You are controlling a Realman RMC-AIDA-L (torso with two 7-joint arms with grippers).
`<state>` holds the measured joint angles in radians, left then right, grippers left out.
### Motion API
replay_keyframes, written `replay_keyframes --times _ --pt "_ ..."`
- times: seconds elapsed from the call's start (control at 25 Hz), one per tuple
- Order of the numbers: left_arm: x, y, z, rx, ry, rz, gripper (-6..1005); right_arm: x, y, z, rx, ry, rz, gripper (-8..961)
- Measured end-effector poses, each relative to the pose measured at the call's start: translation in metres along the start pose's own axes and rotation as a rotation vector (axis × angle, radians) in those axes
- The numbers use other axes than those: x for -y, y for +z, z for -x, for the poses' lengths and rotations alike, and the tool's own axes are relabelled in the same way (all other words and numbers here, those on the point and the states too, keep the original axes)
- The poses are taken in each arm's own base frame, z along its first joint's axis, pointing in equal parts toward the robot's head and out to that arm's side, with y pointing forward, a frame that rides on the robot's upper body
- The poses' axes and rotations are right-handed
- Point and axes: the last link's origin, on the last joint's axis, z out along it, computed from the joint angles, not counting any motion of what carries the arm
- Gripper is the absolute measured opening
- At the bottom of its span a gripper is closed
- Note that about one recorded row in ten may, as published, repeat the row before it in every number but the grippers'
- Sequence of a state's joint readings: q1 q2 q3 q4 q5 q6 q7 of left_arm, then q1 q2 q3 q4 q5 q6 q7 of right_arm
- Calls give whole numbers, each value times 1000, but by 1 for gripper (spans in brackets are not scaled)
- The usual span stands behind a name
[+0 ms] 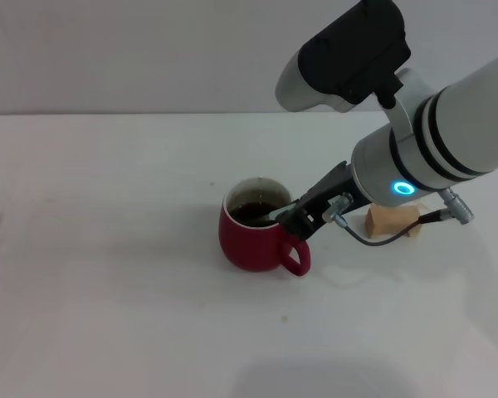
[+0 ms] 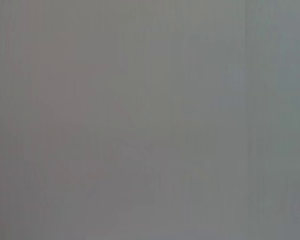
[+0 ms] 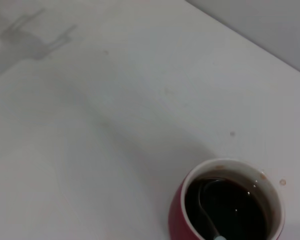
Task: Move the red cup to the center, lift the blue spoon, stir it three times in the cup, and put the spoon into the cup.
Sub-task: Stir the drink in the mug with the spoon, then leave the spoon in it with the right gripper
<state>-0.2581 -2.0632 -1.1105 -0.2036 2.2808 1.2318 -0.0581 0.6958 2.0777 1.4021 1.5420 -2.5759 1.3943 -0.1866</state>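
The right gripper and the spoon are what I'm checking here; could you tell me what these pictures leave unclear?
- Right gripper: head view, its dark fingers merge at the red cup rim; grip unreadable.
- Blue spoon: right wrist view, handle cut off by the frame edge, bowl submerged in dark liquid.
- Left gripper: left wrist view shows only blank grey.

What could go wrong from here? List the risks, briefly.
1. The right end effector holds the blue spoon with its bowl down in the dark liquid, close against the rim of the red cup; a wide stir could likely nudge or tip the cup.
2. The liquid sits well below the rim, but a fast stir may still splash onto the white table.
3. The cup's handle lies just below the end effector and could be bumped.
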Motion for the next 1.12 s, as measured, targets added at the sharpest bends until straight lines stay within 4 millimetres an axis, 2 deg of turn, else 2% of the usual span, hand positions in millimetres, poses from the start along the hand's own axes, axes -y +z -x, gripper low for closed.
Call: replay_keyframes --times 0.32,0.64,0.96,1.12 --pt "-1 0 0 -2 -6 -1 845 12 5 -1 -3 5 -20 152" --pt "-3 1 0 0 -7 5 845 27 1 -3 5 29 -56 155" --pt "-5 3 -1 -2 -7 9 844 25 1 -8 -9 33 -46 157" --pt "-7 6 -2 -5 -6 14 844 17 -1 -9 -22 16 -30 158"
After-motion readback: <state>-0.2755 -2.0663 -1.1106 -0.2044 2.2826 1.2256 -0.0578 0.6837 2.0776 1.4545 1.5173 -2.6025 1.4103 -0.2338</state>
